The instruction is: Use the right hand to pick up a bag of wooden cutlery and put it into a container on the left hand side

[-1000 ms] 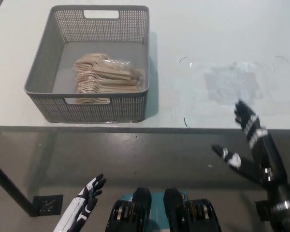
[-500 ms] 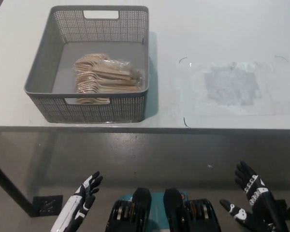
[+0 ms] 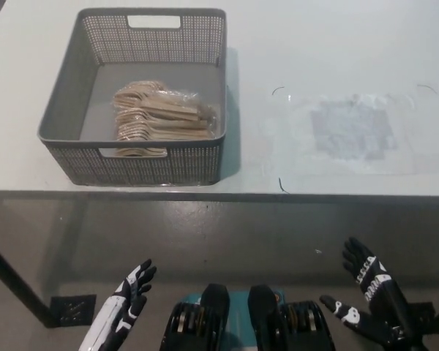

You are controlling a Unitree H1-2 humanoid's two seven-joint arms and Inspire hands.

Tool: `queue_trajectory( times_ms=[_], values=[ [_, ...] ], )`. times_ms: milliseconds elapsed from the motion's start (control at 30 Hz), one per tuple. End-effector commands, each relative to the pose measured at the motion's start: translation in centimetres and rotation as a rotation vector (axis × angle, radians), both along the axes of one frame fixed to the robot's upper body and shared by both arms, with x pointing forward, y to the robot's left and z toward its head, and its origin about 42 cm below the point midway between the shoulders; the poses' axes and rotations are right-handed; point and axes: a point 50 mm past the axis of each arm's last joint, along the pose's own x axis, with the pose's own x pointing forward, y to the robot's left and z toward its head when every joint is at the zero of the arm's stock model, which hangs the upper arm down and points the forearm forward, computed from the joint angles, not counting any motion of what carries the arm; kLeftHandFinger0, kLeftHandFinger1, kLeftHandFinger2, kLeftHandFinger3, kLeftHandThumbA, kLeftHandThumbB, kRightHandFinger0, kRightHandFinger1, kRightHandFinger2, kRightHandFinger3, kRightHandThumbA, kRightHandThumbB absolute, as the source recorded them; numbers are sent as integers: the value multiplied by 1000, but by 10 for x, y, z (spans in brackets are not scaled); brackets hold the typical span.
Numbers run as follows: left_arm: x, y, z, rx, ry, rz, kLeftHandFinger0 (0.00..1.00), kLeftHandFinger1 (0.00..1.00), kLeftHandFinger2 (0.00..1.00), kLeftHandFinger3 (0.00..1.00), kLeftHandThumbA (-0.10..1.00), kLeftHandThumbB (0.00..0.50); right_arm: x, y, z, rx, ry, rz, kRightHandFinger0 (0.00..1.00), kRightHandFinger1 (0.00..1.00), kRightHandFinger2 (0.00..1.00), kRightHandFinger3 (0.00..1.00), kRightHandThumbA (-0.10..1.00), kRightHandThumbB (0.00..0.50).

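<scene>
Lowered from the table edge, where it stood a second ago, the black right hand (image 3: 369, 296) now sits below the tabletop at lower right, fingers spread wide, holding nothing. The white left hand (image 3: 126, 300) rests at lower left, fingers likewise apart and empty.

The bag of wooden cutlery (image 3: 161, 117) is clear wrap over pale wooden pieces. It lies flat inside the grey perforated basket (image 3: 154, 167) on the left of the white table (image 3: 314, 44).

Count: one basket, one bundle of cutlery. Whether the bundle comprises several bags cannot be told. The basket's front wall hides the bundle's near edge.
</scene>
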Motion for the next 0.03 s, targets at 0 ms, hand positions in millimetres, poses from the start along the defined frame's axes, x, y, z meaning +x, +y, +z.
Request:
queue_trajectory(
  times_ms=[0],
  values=[
    [2,3,7,-22,-57,23,1000,1000,1000,1000,941,351,5,0,12,14,-79,37,1000,1000,1000,1000,1000,207]
  ],
)
